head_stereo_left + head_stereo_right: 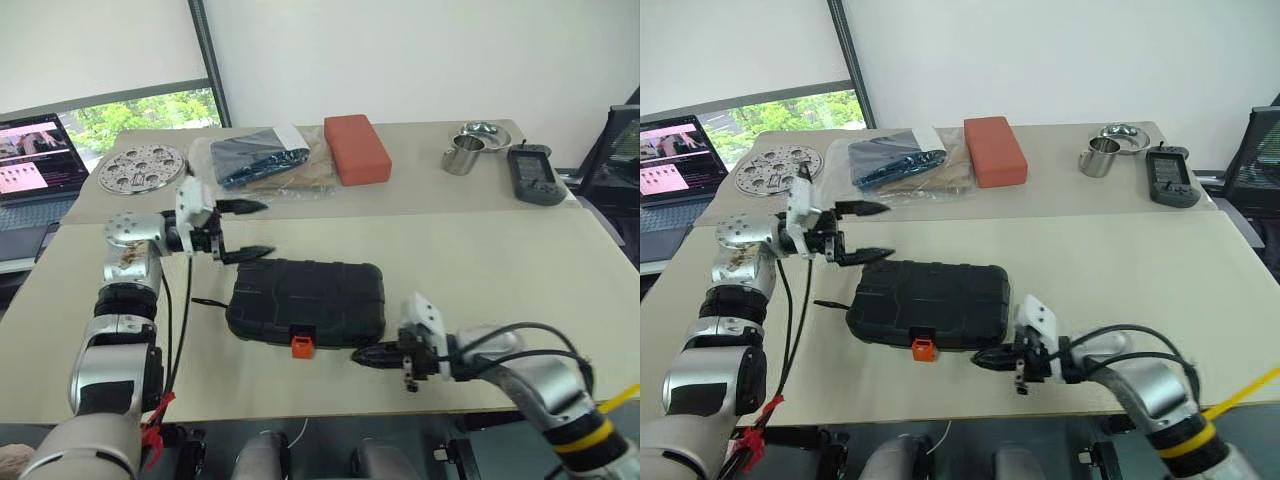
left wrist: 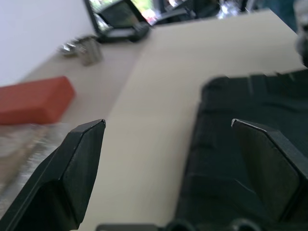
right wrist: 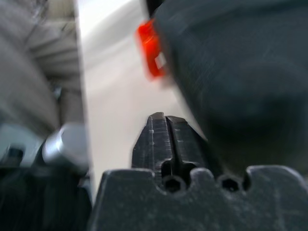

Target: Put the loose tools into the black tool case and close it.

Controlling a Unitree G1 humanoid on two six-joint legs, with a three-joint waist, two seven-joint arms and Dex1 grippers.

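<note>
The black tool case lay shut on the near table, its orange latch facing the robot at the front edge. The left gripper hung just beside the case's far-left corner with its two fingers spread wide and nothing between them — in the left wrist view the case filled the space past one finger while bare tabletop showed past the other. The right gripper lay low at the case's near-right corner, fingers pressed together and empty, their tips close against the case's front edge; whether they touched it could not be told.

A thin dark item lay on the table just off the case's left side, too small to identify.

On the far table, well apart from the case, stood a red rectangular block, a dark blue item in a clear bag beside it, and a round perforated metal disc further left. To the right stood a metal cup, a small metal bowl and a dark handheld device. A laptop sat open at the far left — nothing lay between either gripper and the case.
</note>
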